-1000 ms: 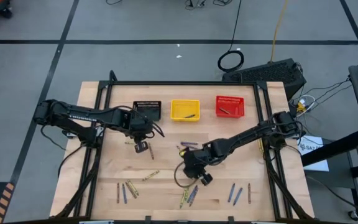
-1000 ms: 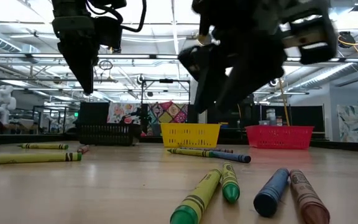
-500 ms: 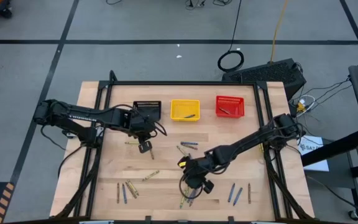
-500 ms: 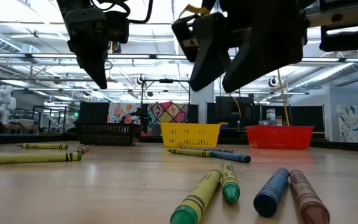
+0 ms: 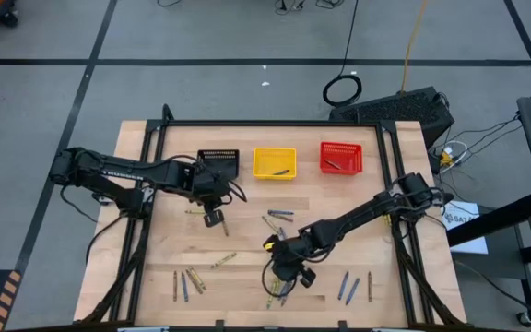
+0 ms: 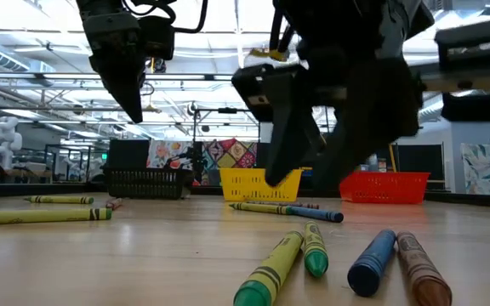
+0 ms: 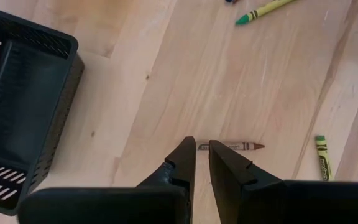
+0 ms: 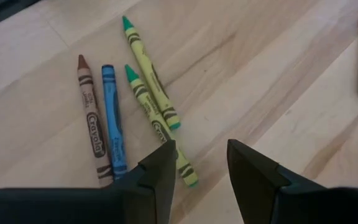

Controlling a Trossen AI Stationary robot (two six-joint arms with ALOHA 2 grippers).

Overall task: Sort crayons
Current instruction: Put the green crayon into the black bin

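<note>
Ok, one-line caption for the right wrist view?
Right gripper, fingers open, above two green paper-wrapped crayons beside a blue one and a brown one.
</note>
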